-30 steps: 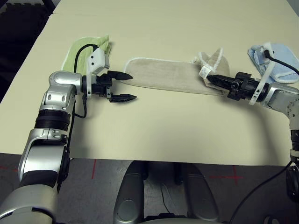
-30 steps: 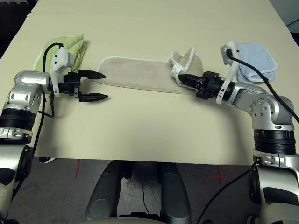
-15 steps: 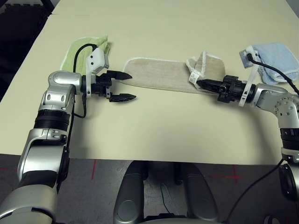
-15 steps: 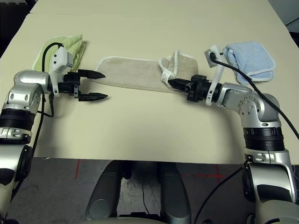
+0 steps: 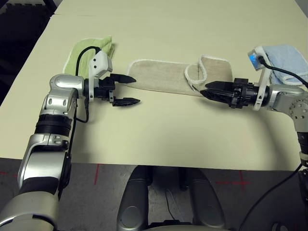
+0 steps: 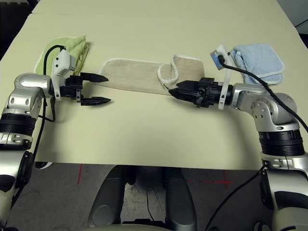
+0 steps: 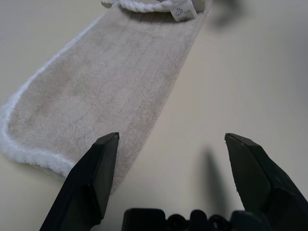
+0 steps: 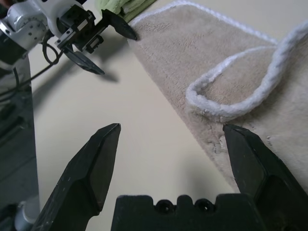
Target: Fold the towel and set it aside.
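Observation:
The beige towel (image 5: 163, 76) lies as a long strip across the middle of the table, white edging along its far side and left end. Its right end (image 5: 211, 70) is folded back over the strip, and the edging there forms a loop (image 8: 226, 103). A small white label (image 7: 181, 10) sits at that far fold. My left gripper (image 5: 136, 89) is open at the towel's left end, one finger over its near corner (image 7: 103, 163), the other over bare table. My right gripper (image 5: 204, 91) is open with nothing between its fingers, just in front of the folded end's near edge.
A light green towel (image 5: 90, 50) lies folded behind my left gripper. A light blue towel (image 5: 285, 54) lies at the far right behind my right wrist. The table's front edge (image 5: 159, 166) runs below both arms, with bare tabletop in front of the beige towel.
My right gripper carried the towel's right end leftward over the strip, then opened and let it drop there. The left arm has stayed still.

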Controlling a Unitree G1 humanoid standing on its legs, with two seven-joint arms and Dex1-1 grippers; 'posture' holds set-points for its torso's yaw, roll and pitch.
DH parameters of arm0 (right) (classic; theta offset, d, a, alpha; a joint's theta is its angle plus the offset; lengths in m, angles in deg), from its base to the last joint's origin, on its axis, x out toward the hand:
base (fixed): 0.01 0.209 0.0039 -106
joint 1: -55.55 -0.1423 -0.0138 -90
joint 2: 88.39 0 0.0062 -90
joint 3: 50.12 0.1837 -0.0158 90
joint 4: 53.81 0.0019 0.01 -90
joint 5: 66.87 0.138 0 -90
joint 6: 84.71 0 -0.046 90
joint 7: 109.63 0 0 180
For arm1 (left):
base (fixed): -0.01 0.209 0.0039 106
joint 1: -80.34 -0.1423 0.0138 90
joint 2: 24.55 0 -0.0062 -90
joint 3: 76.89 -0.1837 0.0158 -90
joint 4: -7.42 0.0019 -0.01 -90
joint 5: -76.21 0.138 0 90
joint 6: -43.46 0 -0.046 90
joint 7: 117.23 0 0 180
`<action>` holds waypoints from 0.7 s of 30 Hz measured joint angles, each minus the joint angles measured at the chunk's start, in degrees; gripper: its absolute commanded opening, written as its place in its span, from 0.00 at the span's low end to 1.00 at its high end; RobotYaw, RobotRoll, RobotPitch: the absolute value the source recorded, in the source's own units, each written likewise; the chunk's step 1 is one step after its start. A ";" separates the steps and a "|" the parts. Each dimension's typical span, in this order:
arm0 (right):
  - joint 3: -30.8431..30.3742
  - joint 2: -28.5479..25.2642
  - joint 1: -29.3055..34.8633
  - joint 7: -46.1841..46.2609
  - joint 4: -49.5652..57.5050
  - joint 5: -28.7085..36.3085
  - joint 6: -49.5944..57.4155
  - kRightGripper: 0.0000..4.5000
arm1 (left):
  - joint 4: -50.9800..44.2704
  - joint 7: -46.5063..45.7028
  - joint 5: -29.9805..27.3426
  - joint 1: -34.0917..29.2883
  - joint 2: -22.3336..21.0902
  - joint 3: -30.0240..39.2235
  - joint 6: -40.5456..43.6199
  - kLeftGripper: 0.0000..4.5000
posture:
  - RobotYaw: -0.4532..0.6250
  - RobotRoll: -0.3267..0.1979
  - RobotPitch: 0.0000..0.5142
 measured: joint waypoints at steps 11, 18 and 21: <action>0.24 3.60 -1.48 -12.50 -23.37 -13.41 -42.25 0.99 | 0.59 -4.54 -0.01 -0.16 1.24 0.27 -0.05 1.00 | 0.42 0.62 0.64; 1.08 5.03 -4.97 -20.67 -34.36 -13.93 -53.56 0.99 | 0.19 -11.90 -0.35 -1.49 1.91 3.57 0.91 1.00 | 0.45 0.62 0.67; 1.07 5.41 -5.45 -23.99 -38.10 -14.59 -56.34 0.99 | -2.12 -16.40 -0.82 -2.37 3.34 4.81 2.62 1.00 | 0.47 0.62 0.68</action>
